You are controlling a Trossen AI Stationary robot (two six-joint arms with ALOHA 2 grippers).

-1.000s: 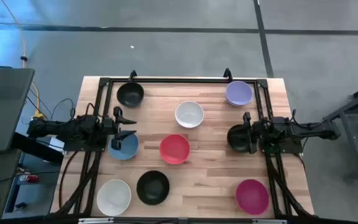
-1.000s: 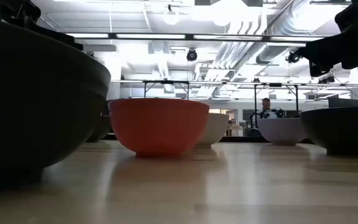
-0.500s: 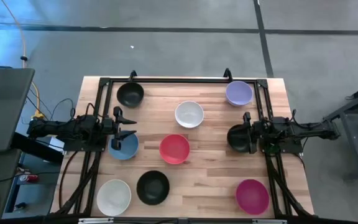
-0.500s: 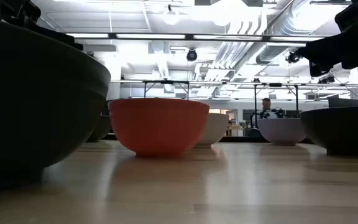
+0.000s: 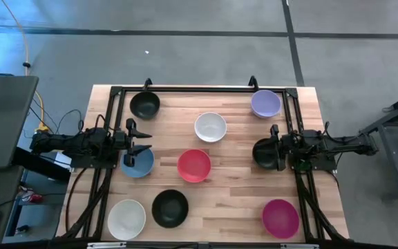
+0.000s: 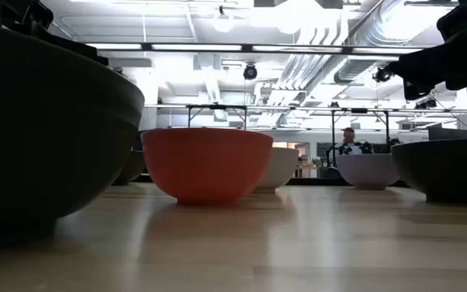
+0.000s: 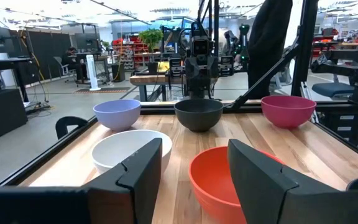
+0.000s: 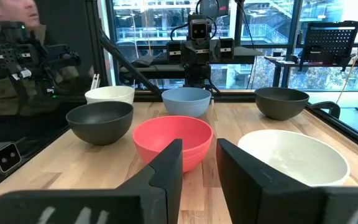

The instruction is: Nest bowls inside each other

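From above, nine round smooth bowls sat apart on the wooden counter [image 5: 233, 200], all empty: black bowl [image 5: 144, 105], lavender bowl [image 5: 265, 103], white bowl [image 5: 211, 127], blue bowl [image 5: 137, 162], red bowl [image 5: 194, 165], a second white bowl [image 5: 126, 218], a second black bowl [image 5: 169, 208], magenta bowl [image 5: 280, 218], a third black bowl. The left gripper [image 5: 141, 142] hung over the blue one's edge, the right gripper [image 5: 273, 145] over the third black bowl [image 5: 264, 153]. At counter height, only a few bowls showed. Each wrist view caught what those missed: both grippers' fingers spread, gripping nothing.

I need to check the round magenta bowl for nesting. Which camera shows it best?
The high view: the round magenta bowl shows whole, standing alone. The left wrist view shows only its side. The low and right wrist views miss it.
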